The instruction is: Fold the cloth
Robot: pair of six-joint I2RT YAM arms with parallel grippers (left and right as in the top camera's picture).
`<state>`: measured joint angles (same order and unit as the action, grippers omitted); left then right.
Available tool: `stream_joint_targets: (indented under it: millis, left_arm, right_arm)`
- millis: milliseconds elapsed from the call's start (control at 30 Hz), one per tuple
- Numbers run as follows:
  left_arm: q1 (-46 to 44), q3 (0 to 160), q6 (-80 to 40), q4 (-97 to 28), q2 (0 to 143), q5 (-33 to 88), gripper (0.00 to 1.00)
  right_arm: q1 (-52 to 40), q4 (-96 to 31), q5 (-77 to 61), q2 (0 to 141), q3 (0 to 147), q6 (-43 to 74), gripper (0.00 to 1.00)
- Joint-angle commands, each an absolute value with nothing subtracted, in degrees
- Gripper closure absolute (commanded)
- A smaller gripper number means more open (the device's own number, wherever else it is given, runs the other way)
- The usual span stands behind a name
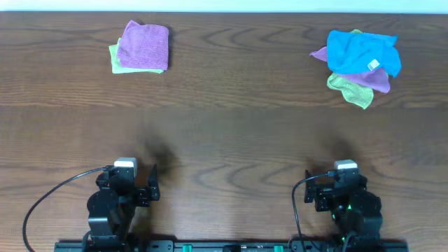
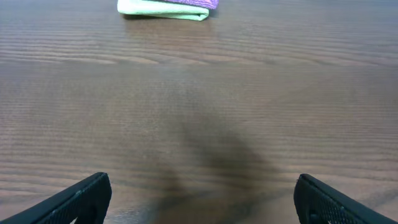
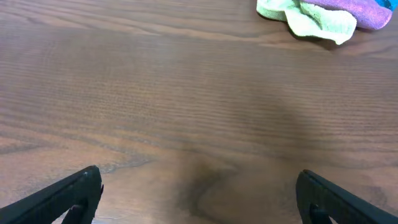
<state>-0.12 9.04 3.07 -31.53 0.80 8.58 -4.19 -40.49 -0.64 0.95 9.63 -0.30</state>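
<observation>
The lilac-purple cloth [image 1: 145, 45] lies folded into a small square at the far left of the table, on top of a light green cloth [image 1: 115, 61]. A sliver of its edge shows at the top of the left wrist view [image 2: 204, 3]. My left gripper [image 1: 133, 183] is open and empty near the front edge, far from the cloth; its fingers stand wide apart in the left wrist view [image 2: 202, 186]. My right gripper [image 1: 341, 187] is also open and empty at the front right, as the right wrist view [image 3: 199, 180] shows.
A bunched pile sits at the far right: a bright blue cloth [image 1: 362, 50], a second purple cloth [image 1: 371, 78] and a green cloth [image 1: 351, 89]. Part of this pile shows in the right wrist view [image 3: 311, 18]. The wooden table [image 1: 231, 140] stretches between the piles and the arms.
</observation>
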Motion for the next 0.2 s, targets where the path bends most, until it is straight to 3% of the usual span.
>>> stream_joint_targets:
  millis: [0,167]
  left_arm:
    - [-0.38,8.47,3.86,-31.51,0.25,8.43,0.05]
    - [-0.38,8.47,3.86,-31.48,0.25,8.43,0.05]
  right_arm:
    - [-3.77,-40.91,-0.86,0.3,9.08,-0.91,0.01]
    - [-3.77,-40.91,-0.89,0.3,9.08,-0.91,0.01]
